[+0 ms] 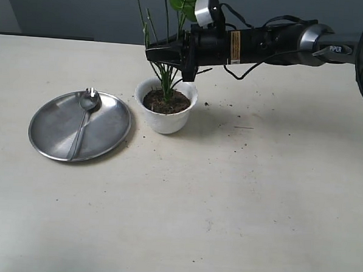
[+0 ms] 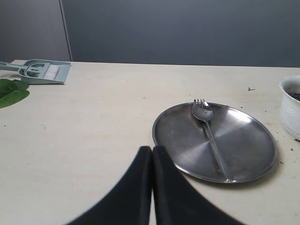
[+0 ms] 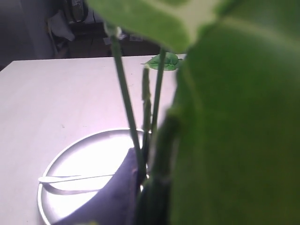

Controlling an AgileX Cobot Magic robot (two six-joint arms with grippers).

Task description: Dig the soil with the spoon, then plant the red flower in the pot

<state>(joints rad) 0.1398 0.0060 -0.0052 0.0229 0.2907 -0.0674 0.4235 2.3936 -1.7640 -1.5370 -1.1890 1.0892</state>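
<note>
Judging from the layout, digging appears complete: the spoon (image 1: 83,120) lies unattended on the steel plate (image 1: 53,140), and the red flower (image 1: 168,62) stands with its stems in the soil (image 1: 165,102) of the pot (image 1: 165,119). The right tool (image 1: 158,51) pinches the stems above the pot, so release and withdrawal remain; the left tool (image 2: 152,157) is pressed together, holding nothing, above the surface (image 1: 226,211).

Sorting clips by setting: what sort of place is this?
Likely an indoor lab tabletop: a bare pale table before a plain grey wall, a robot arm, and a mini dustpan set.
</note>
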